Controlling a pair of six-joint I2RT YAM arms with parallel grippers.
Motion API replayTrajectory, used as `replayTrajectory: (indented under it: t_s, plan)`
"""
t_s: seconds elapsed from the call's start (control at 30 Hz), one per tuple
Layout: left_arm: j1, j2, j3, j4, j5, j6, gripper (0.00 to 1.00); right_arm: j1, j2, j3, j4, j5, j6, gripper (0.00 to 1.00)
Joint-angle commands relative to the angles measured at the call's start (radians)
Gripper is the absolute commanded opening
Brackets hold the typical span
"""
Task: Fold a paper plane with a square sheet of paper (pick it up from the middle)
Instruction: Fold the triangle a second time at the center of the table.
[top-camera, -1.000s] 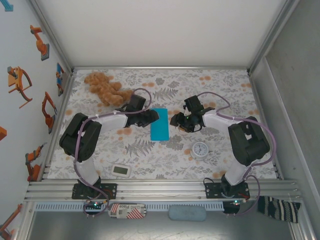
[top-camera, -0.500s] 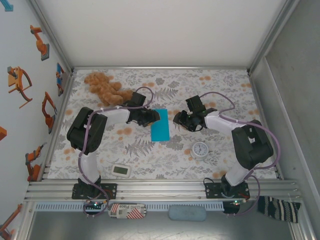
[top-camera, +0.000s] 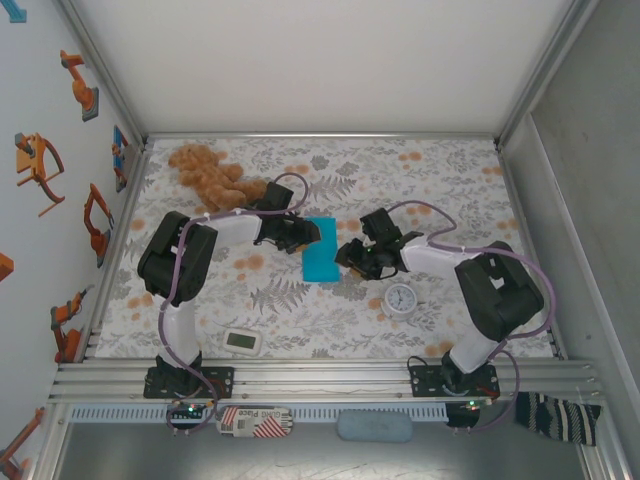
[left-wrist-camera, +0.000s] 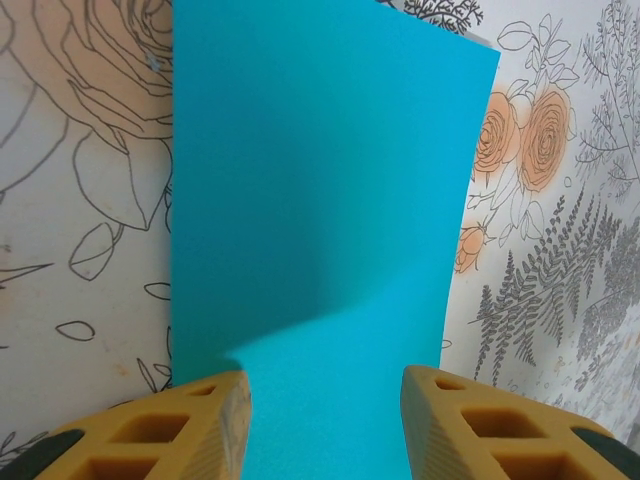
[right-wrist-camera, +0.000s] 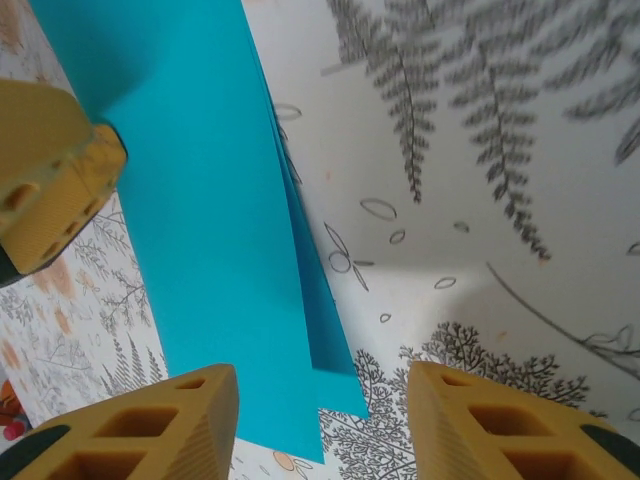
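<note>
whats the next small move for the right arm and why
Probably lower the right gripper onto the folded sheet of paper and press its loose edge flat. Its two layers sit slightly offset there, the fingers stand open above it, and the left gripper sits at the opposite edge.

The left arm (top-camera: 175, 265) stands at the lower left of the top view. It bends up high and reaches right, toward the middle. The left gripper (top-camera: 305, 235) points right and sits low. In the left wrist view its two yellow fingers (left-wrist-camera: 200, 420) are at the bottom, with a wide gap between them. The right arm (top-camera: 495, 290) rises from the lower right and reaches left. The right gripper (top-camera: 345, 255) points left, close to the other one. Its fingers (right-wrist-camera: 170, 420) are apart too.
</note>
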Motion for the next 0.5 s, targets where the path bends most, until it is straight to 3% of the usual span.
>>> replayTrajectory:
  t_s: [0.0,0.27,0.47]
  plan:
    - [0.007,0.034,-0.005,-0.108,-0.045,0.017,0.46,0.011,0.005,-0.035,0.128,-0.047,0.078,0.43]
    - [0.007,0.045,-0.006,-0.102,-0.062,0.009,0.46,0.031,0.038,-0.085,0.271,-0.071,0.128,0.33]
    - [0.009,0.053,0.004,-0.11,-0.054,-0.001,0.45,0.031,0.009,-0.107,0.28,-0.03,0.157,0.26]
